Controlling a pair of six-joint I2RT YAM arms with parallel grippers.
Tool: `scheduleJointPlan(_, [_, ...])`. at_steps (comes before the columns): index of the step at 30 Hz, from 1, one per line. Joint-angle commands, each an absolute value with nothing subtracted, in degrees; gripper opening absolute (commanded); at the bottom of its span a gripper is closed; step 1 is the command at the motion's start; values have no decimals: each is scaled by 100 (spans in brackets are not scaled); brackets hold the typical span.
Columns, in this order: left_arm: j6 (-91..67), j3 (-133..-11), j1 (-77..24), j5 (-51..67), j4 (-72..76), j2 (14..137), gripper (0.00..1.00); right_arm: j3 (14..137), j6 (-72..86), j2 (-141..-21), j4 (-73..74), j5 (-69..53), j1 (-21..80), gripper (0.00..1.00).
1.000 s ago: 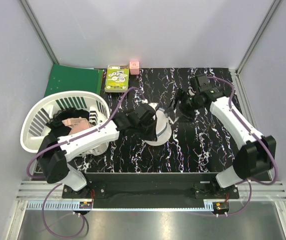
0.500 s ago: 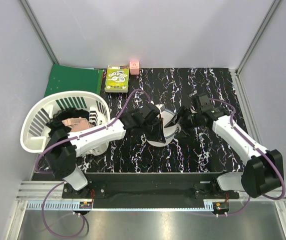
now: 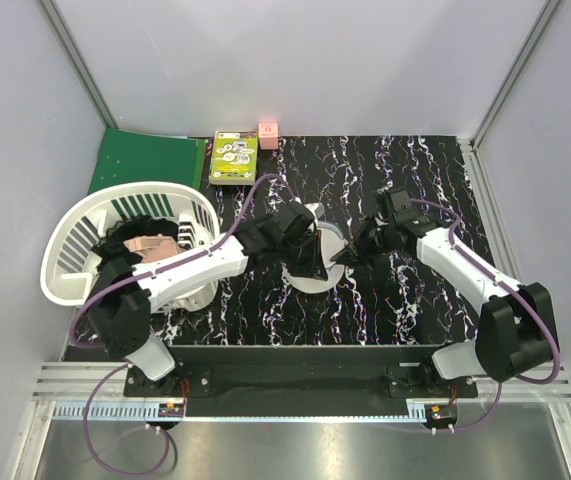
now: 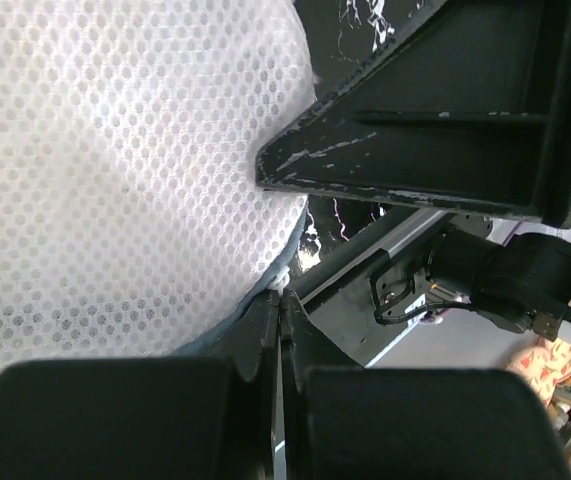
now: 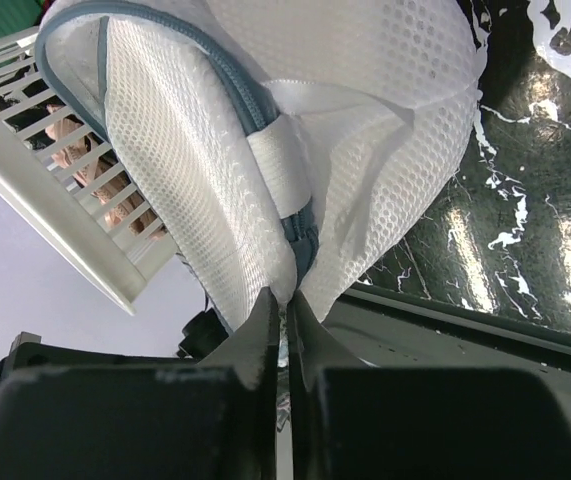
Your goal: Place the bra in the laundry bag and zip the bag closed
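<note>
A: Item one, nearest: left gripper [image 4: 280, 312]. Condition?
B: Fingers pressed together on the blue-grey rim of the laundry bag [image 4: 115, 180]. The mesh fills the upper left of that wrist view and is cut off at its left and top edges.

A: Right gripper [image 5: 287, 312]?
B: Also pressed together, pinching the bag where the zipper line and a white fabric tab [image 5: 280, 165] run down towards the fingertips.

A: Bag, location and lie?
B: Middle of the black marbled table [image 3: 405, 300], between the two grippers, which cover much of it from above. The white that shows there runs longer near-to-far than across. In the right wrist view the zipper line climbs from the fingers and curves over to the upper left. Whether the zip is shut, cannot tell.

A: Bra?
B: Not made out in any view.

A: Further back?
B: A white slatted basket [image 3: 65, 250] at left holds a pink garment [image 3: 150, 245] and dark fabric [image 3: 145, 222] that cannot be identified. Far edge: green folder [image 3: 145, 165], its near corner hidden by the basket; green box [image 3: 235, 158]; pink cube [image 3: 268, 131].
</note>
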State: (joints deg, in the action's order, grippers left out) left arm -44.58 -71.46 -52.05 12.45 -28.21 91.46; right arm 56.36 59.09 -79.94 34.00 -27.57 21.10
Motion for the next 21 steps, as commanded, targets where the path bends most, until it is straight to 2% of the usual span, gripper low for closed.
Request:
scheduleJointPlan(1, [-4421, -6865, -4966, 1116, -2768, 8676, 0, 5897, 5477, -8129, 3252, -2856, 1934, 0])
scheduleJointPlan(7, [-3807, -6644, -4220, 107, -4453, 8420, 0, 6573, 4099, -8673, 3296, -3628, 1565, 0])
scheduleJointPlan(13, [-3585, -7056, -4498, 728, -4026, 8375, 0, 7941, 3429, -9622, 3979, -3991, 1661, 0])
scheduleJointPlan(14, [-3760, -7110, -4570, 808, -3956, 8428, 0, 8163, 3367, -9737, 4147, -3868, 1705, 5])
scheduleJointPlan(15, [-3866, -7163, -4631, 922, -3703, 8490, 0, 8417, 3192, -9999, 4401, -3519, 1844, 29])
scheduleJointPlan(17, [-4312, -7128, -4763, 1335, -3324, 8630, 0, 9165, 2963, -10238, 5472, -3105, 1916, 49])
scheduleJointPlan(18, [-4472, -7076, -4790, 1484, -2887, 8666, 0, 9280, 2875, -10231, 5754, -2589, 1907, 63])
scheduleJointPlan(20, [-4840, -7084, -4869, 1687, -2603, 8788, 0, 9098, 2856, -9916, 6037, -1903, 1907, 73])
scheduleJointPlan(21, [-4921, -7127, -4887, 1748, -2419, 8833, 0, 8992, 2943, -9505, 6116, -1655, 1907, 82])
